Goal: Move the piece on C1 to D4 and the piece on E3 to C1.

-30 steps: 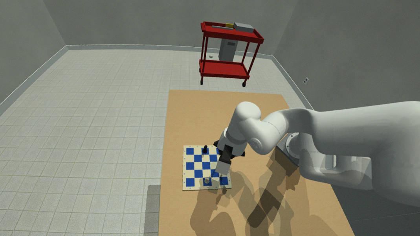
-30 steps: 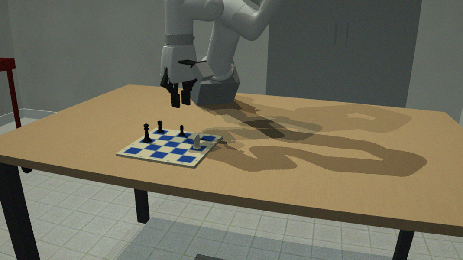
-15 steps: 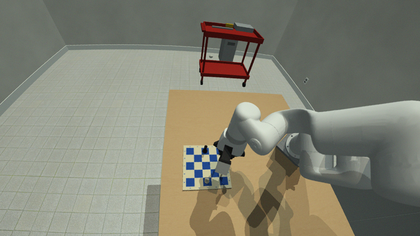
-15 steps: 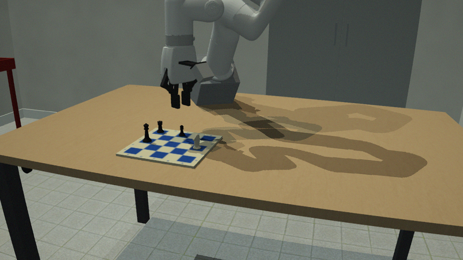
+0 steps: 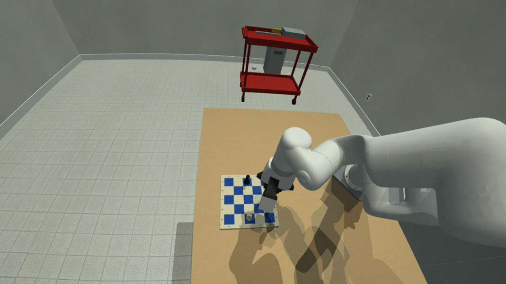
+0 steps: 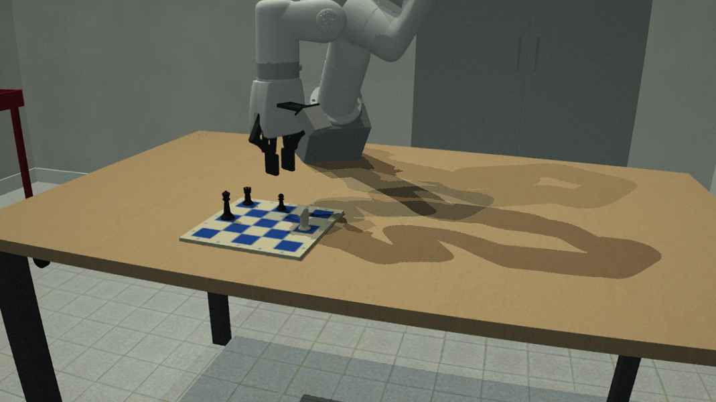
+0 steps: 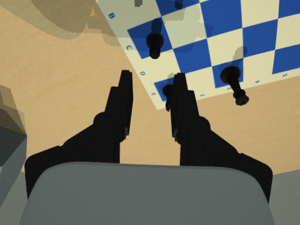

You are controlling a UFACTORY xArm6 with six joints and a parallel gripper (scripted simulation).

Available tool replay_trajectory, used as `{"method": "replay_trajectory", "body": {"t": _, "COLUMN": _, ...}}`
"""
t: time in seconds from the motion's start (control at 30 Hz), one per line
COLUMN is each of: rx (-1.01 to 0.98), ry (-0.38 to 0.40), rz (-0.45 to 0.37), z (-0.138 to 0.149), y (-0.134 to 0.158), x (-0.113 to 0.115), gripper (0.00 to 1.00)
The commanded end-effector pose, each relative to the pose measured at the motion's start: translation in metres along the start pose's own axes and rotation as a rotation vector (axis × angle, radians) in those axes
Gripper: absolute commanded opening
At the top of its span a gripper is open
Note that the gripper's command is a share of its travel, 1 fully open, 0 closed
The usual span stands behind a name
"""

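Two fingers frame the wrist view: the gripper [image 7: 152, 81] stands narrowed to a modest gap with nothing between its fingers, and that gap hangs over bare table [image 7: 50, 87] just off the lettered edge of the board [image 7: 121, 35], about level with D. The C1 pawn [image 7: 154, 45] lies straight ahead of the gap, toward the top of the picture, on the square right at the lettered edge, upright and standing free. By my reading the next move is a short advance along that line and then a descent. The right fingertip covers most of a dark piece on E1 [image 7: 167, 91], so its clearance during the descent cannot be told from here. The E3 piece [image 7: 234, 81] stands off to the right, well apart. From the exterior view, the gripper hovers well above the board's far edge; the pawn [image 6: 281, 202] is below it and slightly right, with the E1 piece [image 6: 247, 195] and the E3 piece [image 6: 227, 205] further left and a pale piece [image 6: 304, 218] to the right. From the top view, the wrist hides C1; only the E3 piece [image 5: 247, 179] and the pale piece [image 5: 249, 216] show clearly.
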State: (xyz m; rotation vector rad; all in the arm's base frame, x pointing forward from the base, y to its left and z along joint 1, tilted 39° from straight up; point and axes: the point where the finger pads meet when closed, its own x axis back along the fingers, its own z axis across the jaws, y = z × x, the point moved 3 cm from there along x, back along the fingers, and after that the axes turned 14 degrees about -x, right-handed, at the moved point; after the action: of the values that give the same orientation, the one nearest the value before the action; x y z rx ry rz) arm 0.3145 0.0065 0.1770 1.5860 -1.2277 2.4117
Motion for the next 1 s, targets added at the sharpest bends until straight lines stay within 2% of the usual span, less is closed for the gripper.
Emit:
{"method": "replay_trajectory", "body": {"t": 0.0, "rx": 0.001, "ry": 0.003, "rz": 0.002, "z": 0.001, "y": -0.001, "x": -0.009, "gripper": 0.34}}
{"method": "replay_trajectory", "body": {"t": 0.57, "rx": 0.001, "ry": 0.003, "rz": 0.002, "z": 0.001, "y": -0.002, "x": -0.029, "gripper": 0.34}}
{"method": "replay_trajectory", "body": {"t": 0.97, "rx": 0.001, "ry": 0.003, "rz": 0.002, "z": 0.001, "y": -0.002, "x": -0.035, "gripper": 0.34}}
